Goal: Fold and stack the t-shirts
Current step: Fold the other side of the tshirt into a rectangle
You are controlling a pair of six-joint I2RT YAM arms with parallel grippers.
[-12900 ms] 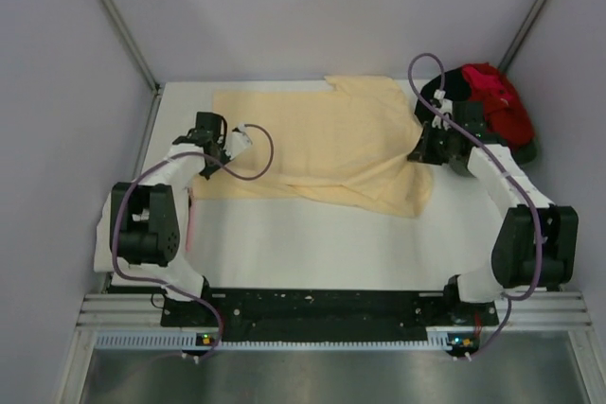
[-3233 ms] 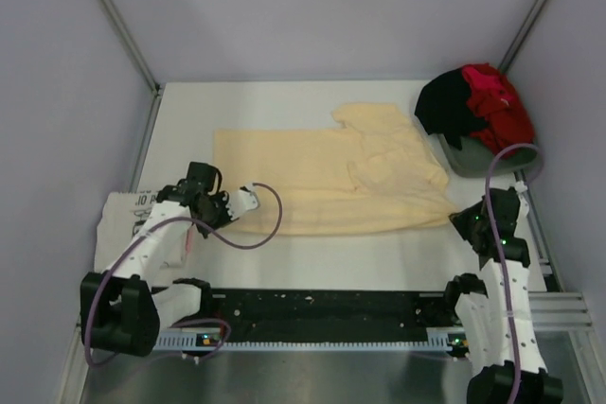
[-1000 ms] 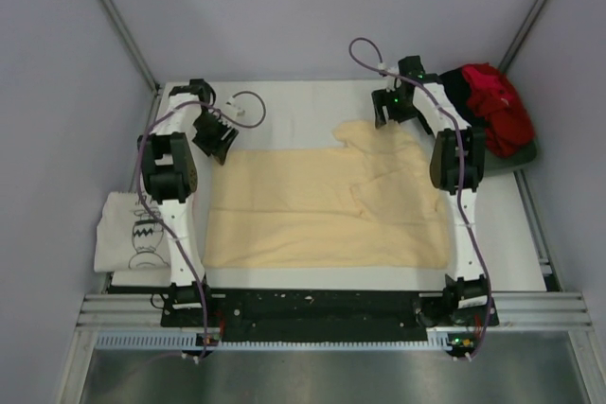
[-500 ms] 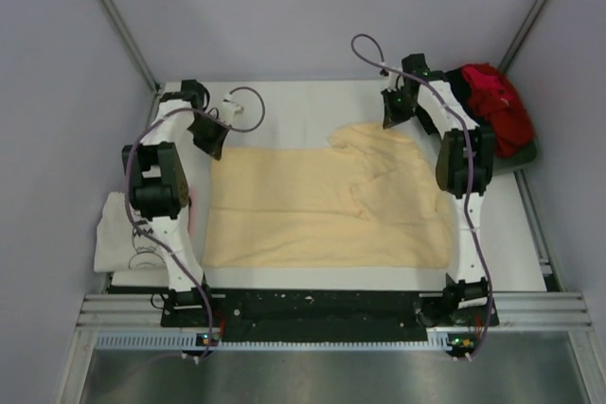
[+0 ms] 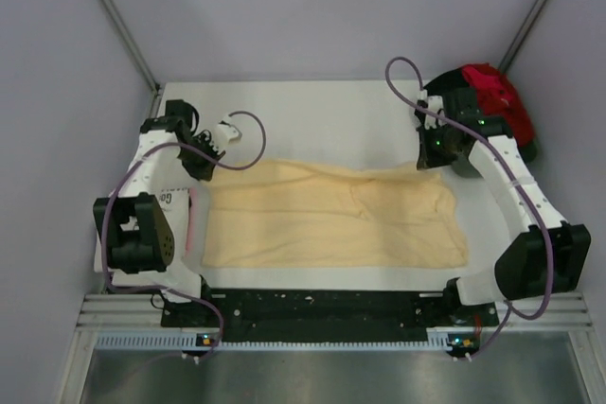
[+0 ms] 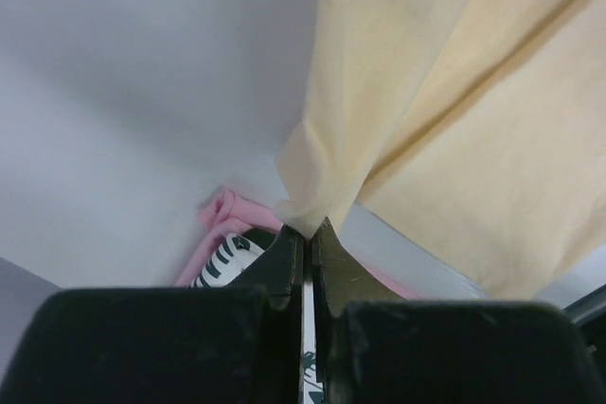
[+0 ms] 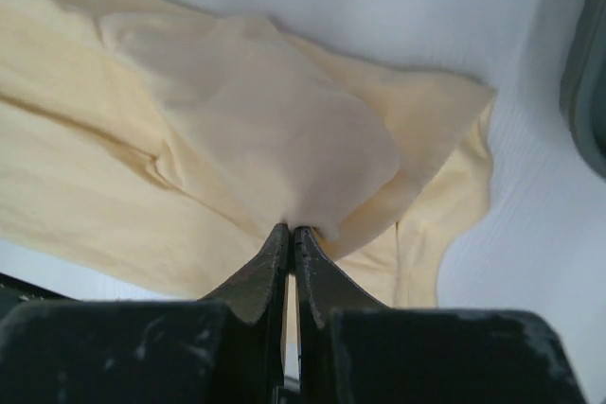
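Note:
The pale yellow t-shirt (image 5: 331,219) lies across the middle of the table, its far part lifted and folding toward the near edge. My left gripper (image 5: 204,167) is shut on its far left corner (image 6: 312,205). My right gripper (image 5: 434,160) is shut on its far right corner (image 7: 284,167). The white printed t-shirt (image 5: 173,200) lies at the left edge, mostly hidden under my left arm; its print shows in the left wrist view (image 6: 222,262). The black t-shirt (image 5: 453,82) and red t-shirt (image 5: 497,96) are heaped at the far right.
A grey bin (image 5: 526,150) holds the black and red heap in the far right corner. A pink strip (image 5: 189,224) lies beside the white shirt. White walls and metal posts close in the table on three sides.
Both grippers have moved from the far edge toward the near side, pulling the yellow shirt's far edge with them. The shirt now lies as a narrower band.

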